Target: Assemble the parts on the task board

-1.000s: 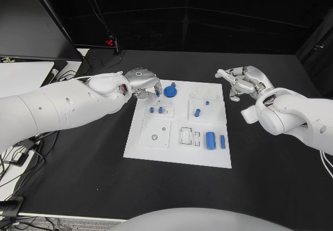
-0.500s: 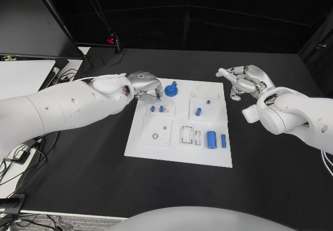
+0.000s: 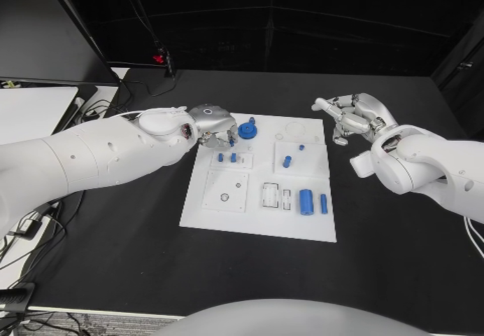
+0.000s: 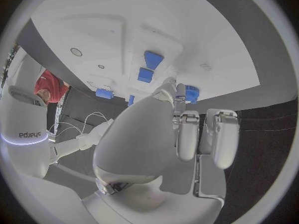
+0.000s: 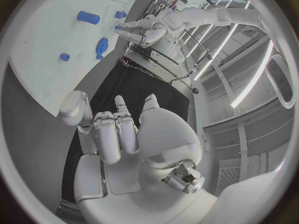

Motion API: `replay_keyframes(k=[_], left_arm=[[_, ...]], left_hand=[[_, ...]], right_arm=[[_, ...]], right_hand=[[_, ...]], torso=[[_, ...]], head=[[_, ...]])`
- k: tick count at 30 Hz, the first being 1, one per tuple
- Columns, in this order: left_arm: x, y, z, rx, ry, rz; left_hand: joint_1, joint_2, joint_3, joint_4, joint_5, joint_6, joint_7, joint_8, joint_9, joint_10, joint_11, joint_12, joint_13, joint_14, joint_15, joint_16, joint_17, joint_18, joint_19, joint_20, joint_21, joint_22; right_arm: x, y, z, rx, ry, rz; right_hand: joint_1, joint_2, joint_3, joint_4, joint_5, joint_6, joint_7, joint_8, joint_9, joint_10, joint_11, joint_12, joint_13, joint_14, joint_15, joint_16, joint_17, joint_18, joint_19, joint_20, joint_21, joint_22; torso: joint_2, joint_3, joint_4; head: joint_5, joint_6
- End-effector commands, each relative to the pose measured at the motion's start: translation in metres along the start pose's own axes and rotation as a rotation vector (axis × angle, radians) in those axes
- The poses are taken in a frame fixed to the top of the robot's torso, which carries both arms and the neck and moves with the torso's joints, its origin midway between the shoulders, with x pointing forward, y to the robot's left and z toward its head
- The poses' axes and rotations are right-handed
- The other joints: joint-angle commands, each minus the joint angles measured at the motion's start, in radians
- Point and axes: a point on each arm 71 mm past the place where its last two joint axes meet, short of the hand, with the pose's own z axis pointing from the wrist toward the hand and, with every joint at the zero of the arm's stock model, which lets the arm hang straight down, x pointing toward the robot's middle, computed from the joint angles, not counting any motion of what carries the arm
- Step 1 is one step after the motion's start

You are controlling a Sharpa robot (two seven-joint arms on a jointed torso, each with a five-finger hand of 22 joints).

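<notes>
Fingers (image 3: 224, 140) of the left hand (image 3: 214, 126): reaching down over the far-left corner of the white board (image 3: 260, 227), tips just beside the blue round knob (image 3: 247, 131); whether they touch or grasp anything cannot be told. Right hand (image 3: 353, 117): raised over the black bench (image 3: 403, 252) beside the board's far-right corner, fingers partly curled, holding nothing. Board: central on the bench. On it: two small blue pegs (image 3: 227, 158) near the left hand, a short blue cylinder (image 3: 287, 163) mid-board, two larger blue cylinders (image 3: 312, 203) lying side by side nearer the robot.
</notes>
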Motion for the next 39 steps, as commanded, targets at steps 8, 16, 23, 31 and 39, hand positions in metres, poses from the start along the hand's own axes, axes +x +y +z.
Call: replay_keyframes(k=[8,16,23,31,39], left_arm=[[0.0014,0.0022,-0.0004,-0.009,0.028,-0.002],[0.0022,0.0035,-0.001,-0.017,0.036,-0.004],[0.0027,0.0041,-0.0002,-0.022,0.04,-0.004],[0.0051,0.0045,0.0019,-0.036,0.072,-0.009],[0.0065,0.0041,0.0029,-0.035,0.086,-0.011]], left_hand=[[-0.005,0.003,0.008,0.002,0.004,0.012,0.007,0.003,0.006,-0.003,0.001,-0.008,-0.001,0.107,0.0,0.001,0.263,-0.007,0.104,-0.005,0.003,0.263],[-0.004,0.003,0.008,0.002,0.004,0.012,0.008,0.003,0.006,-0.003,0.001,-0.009,-0.001,0.107,0.0,0.001,0.263,-0.007,0.104,-0.005,0.003,0.263],[-0.003,0.003,0.01,0.001,0.004,0.011,0.008,0.002,0.006,-0.003,0.001,-0.01,0.0,0.107,0.0,0.001,0.263,-0.007,0.104,-0.005,0.003,0.263],[-0.002,-0.001,0.011,0.001,0.004,0.01,0.009,0.001,0.005,-0.002,0.002,-0.013,0.0,0.107,0.001,0.001,0.263,-0.007,0.104,-0.005,0.003,0.263],[-0.002,-0.001,0.012,0.001,0.004,0.01,0.01,0.0,0.005,-0.002,0.002,-0.014,0.0,0.107,0.001,0.001,0.263,-0.007,0.104,-0.005,0.003,0.263]], right_arm=[[0.0011,0.0018,0.0004,-0.009,0.01,0.005],[0.0013,0.0019,0.0004,-0.009,0.011,0.005],[0.0013,0.0019,0.0003,-0.009,0.011,0.005],[0.0024,0.0026,0.0,-0.01,0.015,0.007],[0.0025,0.0027,-0.0002,-0.009,0.017,0.008]], right_hand=[[0.012,0.0,-0.008,0.001,-0.003,-0.005,0.001,0.003,-0.001,0.025,-0.006,-0.005,0.182,0.104,-0.008,0.002,0.263,0.014,-0.007,0.001,-0.004,0.083],[0.012,0.0,-0.008,0.001,-0.003,-0.005,0.001,0.003,-0.001,0.025,-0.006,-0.005,0.182,0.104,-0.008,0.002,0.263,0.014,-0.007,0.001,-0.004,0.083],[0.012,0.0,-0.008,0.001,-0.003,-0.005,0.001,0.003,-0.001,0.025,-0.006,-0.005,0.182,0.104,-0.008,0.002,0.263,0.014,-0.007,0.001,-0.004,0.083],[0.012,0.0,-0.008,0.001,-0.003,-0.005,0.001,0.003,-0.001,0.025,-0.006,-0.005,0.182,0.104,-0.008,0.002,0.263,0.014,-0.007,0.001,-0.004,0.083],[0.012,0.0,-0.008,0.001,-0.003,-0.005,0.001,0.003,-0.001,0.025,-0.006,-0.005,0.182,0.104,-0.008,0.002,0.263,0.014,-0.007,0.001,-0.004,0.083]], torso=[[0.0,-0.0006,0.0006],[0.0,0.0,0.0014],[0.0,-0.0002,0.0002],[0.0,-0.0002,-0.0004],[0.0,0.0003,0.001]], head=[[0.0,-0.002],[0.0,-0.002],[-0.001,-0.001],[-0.006,-0.006],[-0.005,-0.01]])
